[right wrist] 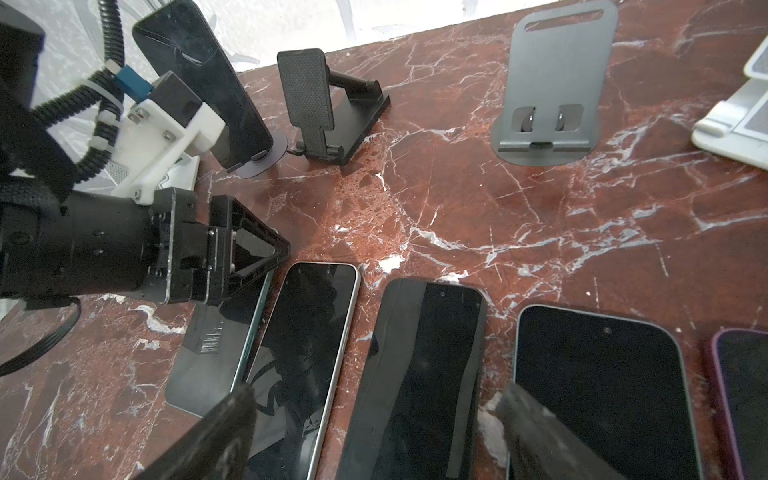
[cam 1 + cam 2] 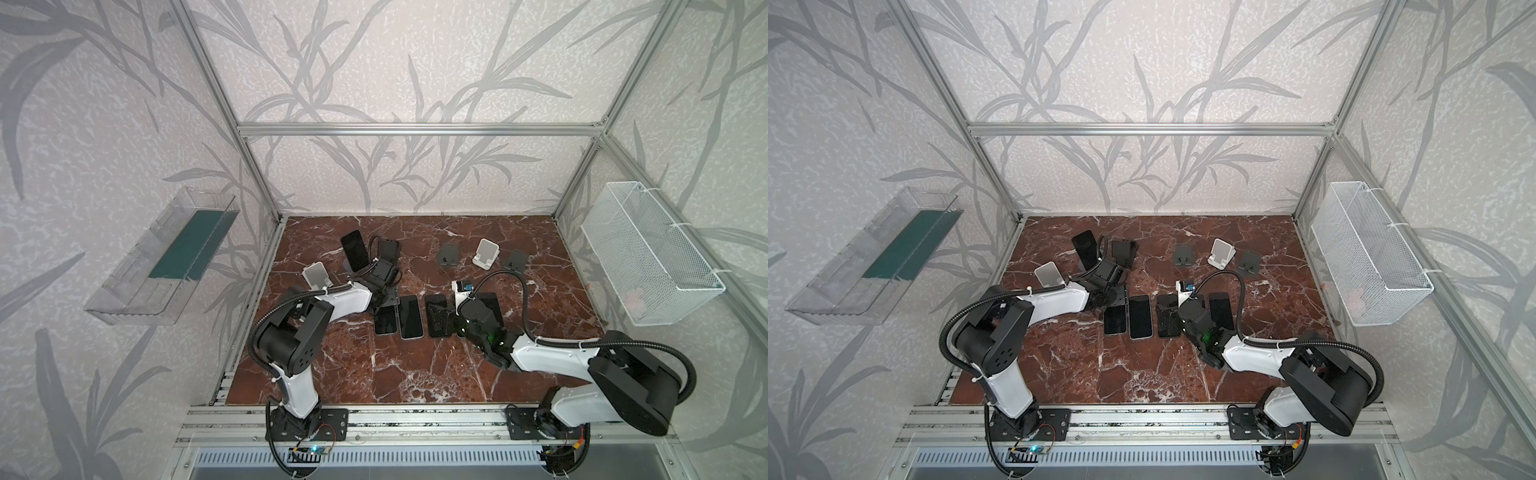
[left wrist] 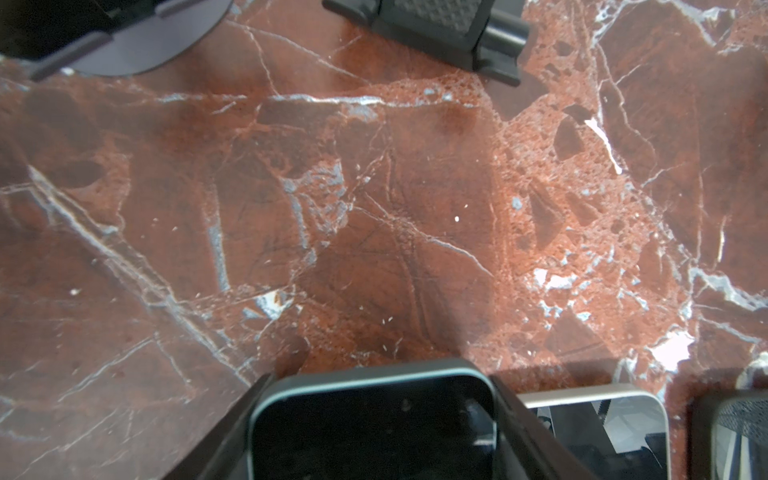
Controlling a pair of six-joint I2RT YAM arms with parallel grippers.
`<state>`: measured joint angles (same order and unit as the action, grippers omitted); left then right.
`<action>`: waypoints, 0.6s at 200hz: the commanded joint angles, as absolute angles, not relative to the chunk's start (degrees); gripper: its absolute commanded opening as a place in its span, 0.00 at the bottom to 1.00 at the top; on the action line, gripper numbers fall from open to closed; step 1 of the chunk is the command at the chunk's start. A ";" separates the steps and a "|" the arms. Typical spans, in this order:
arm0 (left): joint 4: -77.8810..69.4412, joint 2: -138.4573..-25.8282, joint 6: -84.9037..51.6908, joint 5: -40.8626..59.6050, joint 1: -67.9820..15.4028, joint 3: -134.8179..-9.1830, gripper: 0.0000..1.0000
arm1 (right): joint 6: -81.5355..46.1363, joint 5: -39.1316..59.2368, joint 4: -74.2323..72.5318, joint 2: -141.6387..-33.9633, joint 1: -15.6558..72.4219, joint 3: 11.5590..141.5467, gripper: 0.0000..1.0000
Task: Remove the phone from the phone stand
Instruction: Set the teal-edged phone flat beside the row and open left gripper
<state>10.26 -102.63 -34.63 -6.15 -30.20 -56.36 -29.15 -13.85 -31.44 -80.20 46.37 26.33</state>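
Left gripper (image 3: 380, 380) flanks a glossy round-cornered phone (image 3: 374, 432) on veined marble (image 3: 374, 208), grip unclear; right gripper (image 1: 378, 395) gapes empty

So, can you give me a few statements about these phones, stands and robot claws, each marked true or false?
1. A phone leans on a stand toward the table's back left. True.
2. The white stand at the back right carries a phone. False: it is empty.
3. Several flat phones lie side by side mid-table. True.
4. The right gripper clamps a phone. False: its jaws stand wide open above the flat phones, holding nothing.
5. The table is plain white. False: it is red-brown marble with pale veins.
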 commanded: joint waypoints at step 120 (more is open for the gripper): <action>26.16 -103.72 -32.15 3.08 -29.69 -57.61 0.77 | -28.57 -13.79 -31.69 -78.35 45.62 26.72 0.91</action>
<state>17.04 -102.08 -31.55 0.51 -30.13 -58.48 -29.04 -13.43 -31.42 -79.68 46.00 26.30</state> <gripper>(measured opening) 0.765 0.910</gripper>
